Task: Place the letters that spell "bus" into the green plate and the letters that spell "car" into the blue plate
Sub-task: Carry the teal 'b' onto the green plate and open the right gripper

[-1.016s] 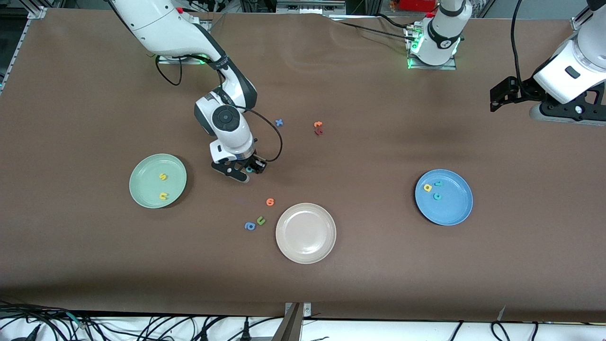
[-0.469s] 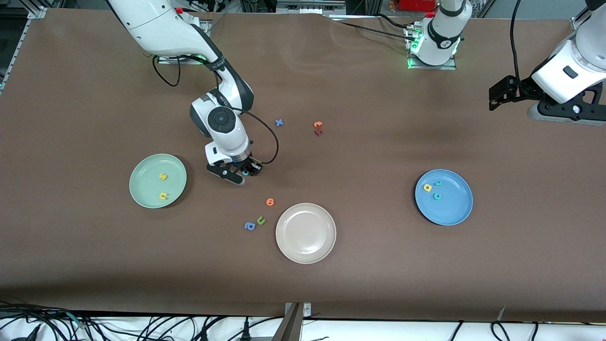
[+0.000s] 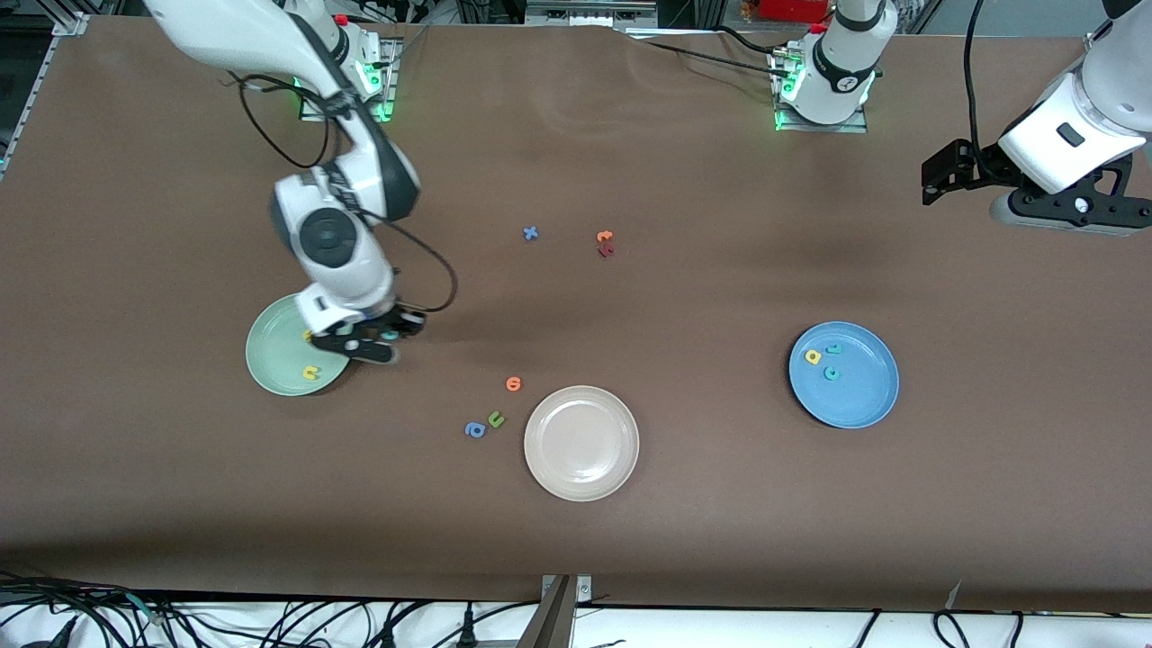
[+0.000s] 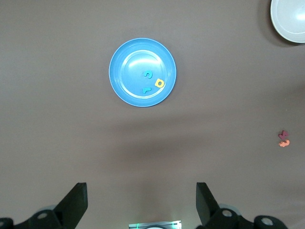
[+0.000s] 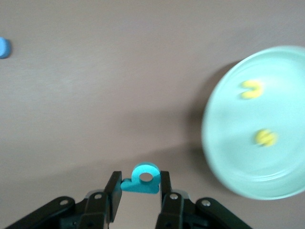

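Three stray letters [image 3: 514,384] lie near beige plate [image 3: 581,443].

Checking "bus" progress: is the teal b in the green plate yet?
Not yet. The right gripper holds the teal b just beside the green plate, which holds only two yellow letters.

Teal b [image 5: 142,180] pinched in the right tool [image 5: 139,191], beside green plate [image 5: 228,167] with two yellow letters.

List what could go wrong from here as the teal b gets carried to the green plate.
1. The right hand pinches the teal b only by its edges, up in the air; it may slip out short of the green plate.
2. Released too near the rim, the b may land on the table.
3. Coming down, the hand may knock the yellow u or the yellow s.
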You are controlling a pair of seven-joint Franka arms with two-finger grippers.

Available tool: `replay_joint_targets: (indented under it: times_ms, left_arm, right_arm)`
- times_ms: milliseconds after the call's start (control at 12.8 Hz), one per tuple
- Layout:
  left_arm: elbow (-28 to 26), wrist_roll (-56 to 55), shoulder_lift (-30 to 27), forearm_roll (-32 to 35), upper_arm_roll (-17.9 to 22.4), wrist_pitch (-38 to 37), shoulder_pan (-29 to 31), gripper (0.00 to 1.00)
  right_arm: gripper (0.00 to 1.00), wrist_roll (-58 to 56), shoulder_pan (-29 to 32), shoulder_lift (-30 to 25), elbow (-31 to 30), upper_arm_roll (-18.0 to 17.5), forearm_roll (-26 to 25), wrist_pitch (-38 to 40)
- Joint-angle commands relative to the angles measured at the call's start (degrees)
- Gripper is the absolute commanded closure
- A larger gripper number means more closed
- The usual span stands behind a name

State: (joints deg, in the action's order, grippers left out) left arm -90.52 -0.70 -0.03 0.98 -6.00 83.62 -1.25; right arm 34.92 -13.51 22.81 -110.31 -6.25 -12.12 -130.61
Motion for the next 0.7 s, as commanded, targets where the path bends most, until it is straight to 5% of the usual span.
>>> replay_joint_targets:
  times_ms: [0,625]
  left_arm:
    - [-0.36,1.05,-0.94,-1.42,0.29,-1.34,-0.25,0.0]
    - [0.96,0.53,-0.76,-1.68,-0.15,-3.28,-0.25,0.0]
  right_arm:
    - [0.79,-8.96,3.91,-3.03,-1.75,-0.78,-0.45,2.55]
    - [0.78,-27.53,10.78,0.3,-6.84,4.23,-0.45,-7.45]
